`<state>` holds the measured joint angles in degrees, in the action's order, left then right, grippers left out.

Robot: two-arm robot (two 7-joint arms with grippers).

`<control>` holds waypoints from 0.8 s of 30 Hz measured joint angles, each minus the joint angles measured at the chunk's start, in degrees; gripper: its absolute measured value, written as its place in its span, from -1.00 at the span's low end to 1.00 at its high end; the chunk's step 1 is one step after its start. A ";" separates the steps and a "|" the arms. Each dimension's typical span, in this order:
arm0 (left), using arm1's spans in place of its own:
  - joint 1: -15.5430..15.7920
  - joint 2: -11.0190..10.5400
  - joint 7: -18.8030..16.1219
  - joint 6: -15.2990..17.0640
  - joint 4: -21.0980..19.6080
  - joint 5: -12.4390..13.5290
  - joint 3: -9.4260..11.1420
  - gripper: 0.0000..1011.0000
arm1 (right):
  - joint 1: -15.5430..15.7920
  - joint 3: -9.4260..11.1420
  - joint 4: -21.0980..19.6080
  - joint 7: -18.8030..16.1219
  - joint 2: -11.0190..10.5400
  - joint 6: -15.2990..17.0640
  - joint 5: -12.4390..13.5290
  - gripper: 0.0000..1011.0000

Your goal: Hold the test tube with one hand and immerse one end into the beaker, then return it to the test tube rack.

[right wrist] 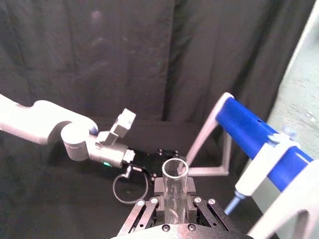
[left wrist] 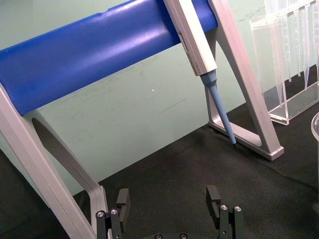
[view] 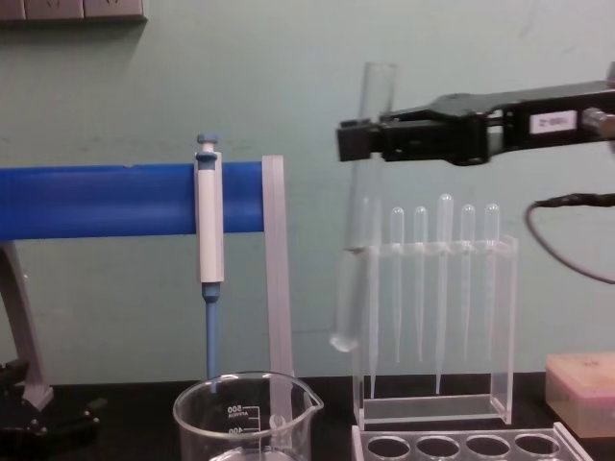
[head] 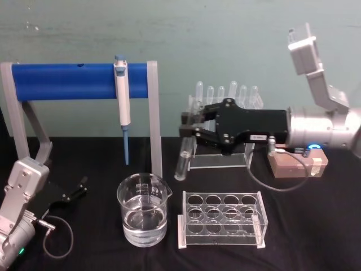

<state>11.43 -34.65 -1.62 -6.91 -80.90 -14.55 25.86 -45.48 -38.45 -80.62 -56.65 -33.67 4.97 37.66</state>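
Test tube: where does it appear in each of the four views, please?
Head view: test tube at centre, in the right claw.
Chest view: right of centre, high, tilted.
Right wrist view: close, in that claw.
Left wrist view: blue bar, pipettor.
Shared landmark: the blue bar.

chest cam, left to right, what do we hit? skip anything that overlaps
In order: pipettor → test tube, held by the right gripper → pipette stand → box. Left out: beaker, which spans beneath the pipettor.
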 joint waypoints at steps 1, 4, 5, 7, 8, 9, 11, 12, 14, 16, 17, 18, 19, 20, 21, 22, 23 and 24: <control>0.00 0.00 0.00 0.00 0.00 0.00 0.00 0.98 | -0.65 -0.54 0.93 -0.42 0.90 -0.33 0.10 -0.55; 0.00 0.00 0.00 0.00 0.00 0.00 0.00 0.98 | -1.48 -1.44 2.47 -1.04 2.15 -0.83 0.14 -0.55; 0.00 0.00 0.00 0.00 0.00 0.00 0.00 0.98 | -1.75 -1.75 2.95 -1.18 2.66 -1.01 0.18 -0.55; 0.00 0.00 0.00 0.00 0.00 0.00 0.00 0.98 | -2.47 -2.59 4.75 -1.80 3.99 -1.65 0.42 -0.55; 0.00 0.00 0.00 0.00 0.00 0.00 0.00 0.98 | -2.82 -3.11 5.83 -2.19 4.79 -2.05 0.56 -0.55; 0.00 0.00 0.00 0.00 0.00 0.00 0.00 0.98 | -2.98 -3.38 6.43 -2.41 5.18 -2.28 0.62 -0.55; 0.00 0.00 0.00 0.00 0.00 0.00 0.00 0.98 | -3.24 -3.95 7.56 -2.80 6.03 -2.76 0.77 -0.55; 0.00 0.00 0.00 0.00 0.00 0.00 0.00 0.98 | -3.45 -4.47 8.75 -3.17 6.80 -3.26 0.87 -0.55; 0.00 0.00 0.00 0.00 0.00 0.00 0.00 0.98 | -3.71 -5.24 10.34 -3.54 7.89 -4.06 0.81 -0.55; 0.00 0.00 0.00 0.00 0.00 0.00 0.00 0.98 | -3.84 -5.80 11.48 -3.67 8.56 -4.68 0.47 -0.55; 0.00 0.00 0.00 0.00 0.00 0.00 0.00 0.98 | -3.90 -6.02 11.86 -3.67 8.79 -4.91 0.23 -0.55; 0.00 0.00 0.00 0.00 0.00 0.00 0.00 0.98 | -4.00 -6.57 13.00 -3.65 9.41 -5.51 -0.40 -0.55; 0.00 0.00 0.00 0.00 0.00 0.00 0.00 0.98 | -4.03 -6.83 13.58 -3.65 9.72 -5.82 -0.71 -0.55; 0.00 0.00 0.00 0.00 0.00 0.00 0.01 0.98 | -4.06 -7.02 14.04 -3.66 10.00 -6.06 -0.89 -0.55; 0.00 0.00 0.00 0.00 0.00 0.00 0.00 0.98 | -4.15 -7.44 15.25 -3.72 10.67 -6.67 -1.35 -0.55; 0.00 0.00 0.00 0.00 0.00 0.00 0.00 0.98 | -4.16 -7.60 15.81 -3.77 10.97 -6.99 -1.57 -0.55; 0.00 0.00 0.00 0.00 0.00 0.00 0.00 0.98 | -4.16 -7.75 16.36 -3.84 11.27 -7.27 -1.76 -0.55; 0.00 0.00 0.00 0.00 0.00 0.00 0.00 0.98 | -4.16 -7.96 17.50 -4.11 11.87 -7.90 -2.08 -0.55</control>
<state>11.43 -34.65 -1.62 -6.90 -80.90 -14.55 25.86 -49.64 -46.41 -63.12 -60.75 -21.80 -2.93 35.58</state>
